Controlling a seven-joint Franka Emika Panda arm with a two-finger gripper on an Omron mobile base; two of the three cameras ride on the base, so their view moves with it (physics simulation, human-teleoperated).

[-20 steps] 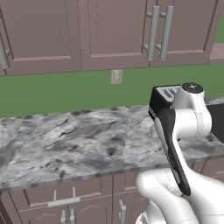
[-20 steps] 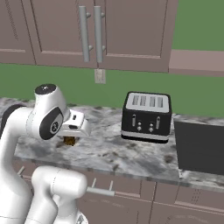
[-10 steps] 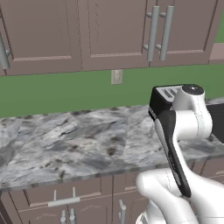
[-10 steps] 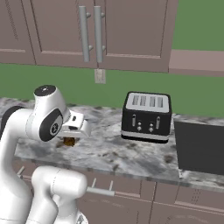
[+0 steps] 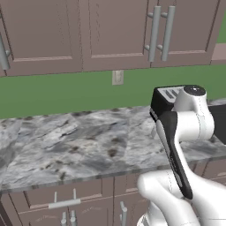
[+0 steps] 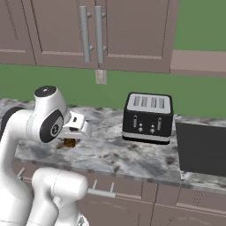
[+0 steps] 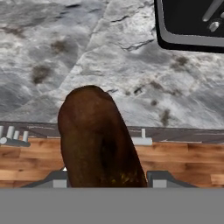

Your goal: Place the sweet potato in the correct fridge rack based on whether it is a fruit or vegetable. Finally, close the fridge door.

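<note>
The sweet potato (image 7: pixel 98 140) is a dark reddish-brown tuber, standing up large between the two fingertips of my gripper (image 7: pixel 108 178), which is shut on it. In the right base view the sweet potato (image 6: pixel 69 142) pokes out below the white hand, held by the gripper (image 6: pixel 70 139) just above the marble counter's (image 6: pixel 128 154) left part. The hand view looks down past the tuber at the counter's front edge (image 7: pixel 175 131) and the wood floor. The fridge rack is out of view.
A black four-slot toaster (image 6: pixel 148 118) stands on the counter to the right of the hand, and its base (image 7: pixel 192 26) is at the hand view's top right. A dark cooktop (image 6: pixel 201 150) lies further right. Wall cabinets (image 6: pixel 97 31) hang overhead.
The hand with the sweet potato has hardly moved over the counter. The grip looks the same.
</note>
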